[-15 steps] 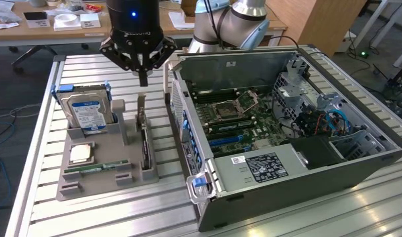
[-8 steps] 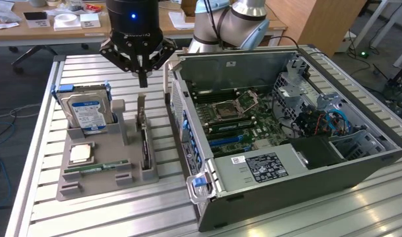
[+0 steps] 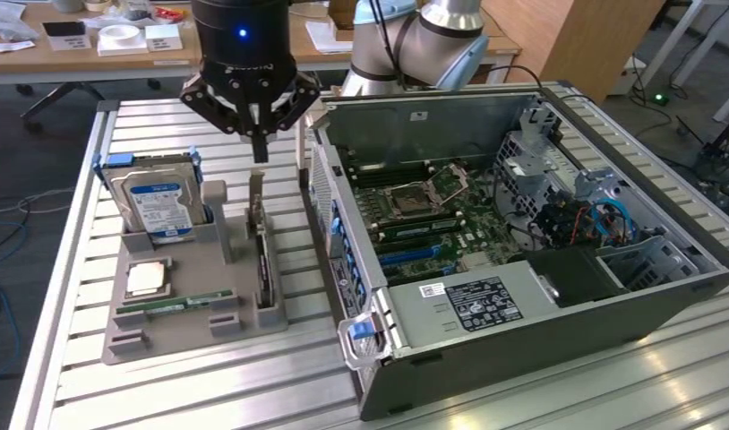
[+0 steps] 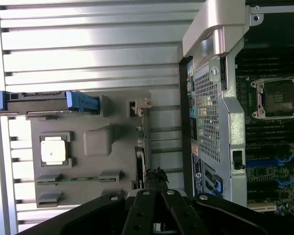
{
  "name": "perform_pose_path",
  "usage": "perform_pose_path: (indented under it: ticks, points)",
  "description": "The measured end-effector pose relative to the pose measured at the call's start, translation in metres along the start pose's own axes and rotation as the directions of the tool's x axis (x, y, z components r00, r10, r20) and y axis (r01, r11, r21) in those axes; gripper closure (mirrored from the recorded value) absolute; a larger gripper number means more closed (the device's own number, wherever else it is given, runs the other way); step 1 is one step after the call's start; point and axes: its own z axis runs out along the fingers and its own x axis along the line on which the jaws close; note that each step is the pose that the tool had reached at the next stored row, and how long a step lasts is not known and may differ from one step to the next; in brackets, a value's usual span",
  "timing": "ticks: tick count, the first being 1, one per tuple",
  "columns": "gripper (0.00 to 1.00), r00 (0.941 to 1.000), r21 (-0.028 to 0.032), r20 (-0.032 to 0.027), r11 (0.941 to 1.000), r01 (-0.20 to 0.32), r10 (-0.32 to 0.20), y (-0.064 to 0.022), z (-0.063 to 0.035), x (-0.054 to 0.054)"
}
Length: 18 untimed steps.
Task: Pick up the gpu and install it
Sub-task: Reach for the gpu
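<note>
The gpu [image 3: 263,269] stands on its edge in a slot along the side of the grey holder [image 3: 185,336] nearest the computer case. Its pale bracket end [image 3: 254,193] points away from the table's front. In the wrist view the gpu [image 4: 140,152] shows edge-on as a thin dark strip. My gripper [image 3: 260,152] hangs above the bracket end, apart from the card. Its black fingers are shut together with nothing between them. In the wrist view the gripper [image 4: 156,174] sits close beside the card's line.
An open computer case [image 3: 520,224] lies on the exterior view's right, its motherboard and empty socket [image 4: 277,98] exposed. The holder also carries a hard drive [image 3: 161,202], a square processor [image 3: 146,278] and a memory stick [image 3: 174,305]. Slatted metal table [image 3: 197,394] surrounds them.
</note>
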Motion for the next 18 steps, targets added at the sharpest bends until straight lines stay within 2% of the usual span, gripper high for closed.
perform_pose_path:
  ticks: [3, 14, 18]
  points:
    - [0.89, 1.0000, -0.0003, 0.0003, 1.0000, 0.000, 0.000, -0.0029, 0.0007, 0.000]
    - [0.89, 1.0000, 0.0000, 0.0000, 1.0000, 0.000, 0.000, -0.0041, 0.0166, 0.000]
    - [0.89, 1.0000, 0.0001, 0.0000, 1.0000, 0.000, 0.000, -0.0043, 0.0182, 0.000]
